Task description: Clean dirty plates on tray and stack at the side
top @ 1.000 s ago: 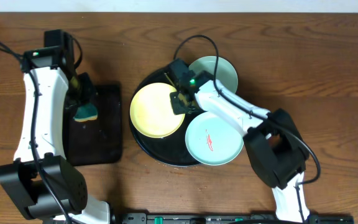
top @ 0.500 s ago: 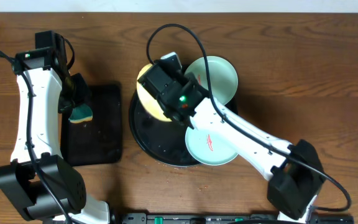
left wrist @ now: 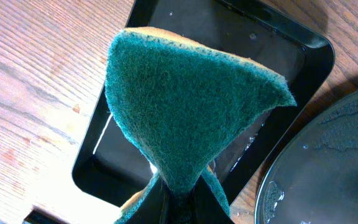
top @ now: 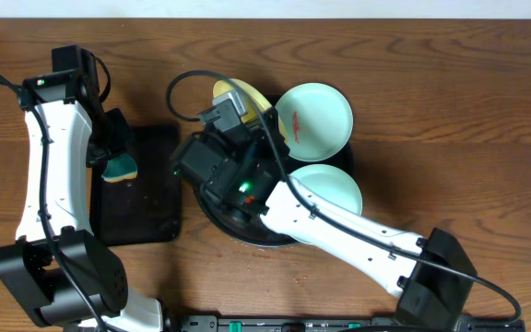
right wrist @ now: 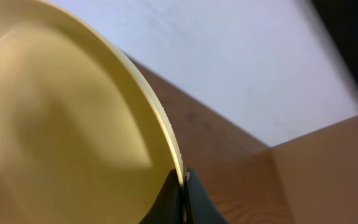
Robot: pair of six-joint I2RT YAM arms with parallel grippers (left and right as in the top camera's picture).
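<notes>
a: where is the yellow plate (right wrist: 61, 124)?
b: tilted on its edge, the rim pinched between the fingers of the right gripper (right wrist: 184, 186); two aqua plates (top: 313, 118) (top: 325, 189) lie beside this gripper, on the round black tray (left wrist: 328, 162).
a: and the left gripper (left wrist: 176, 202)?
b: clamped on a green sponge (left wrist: 185, 106); under it is the rectangular tray (left wrist: 278, 50).

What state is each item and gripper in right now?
yellow plate: raised, tilted, pinched at its rim by the right gripper.
far aqua plate: face up on the round tray, red smear.
near aqua plate: face up, partly hidden by the right arm.
sponge: folded, clamped in the left gripper over the rectangular tray.
</notes>
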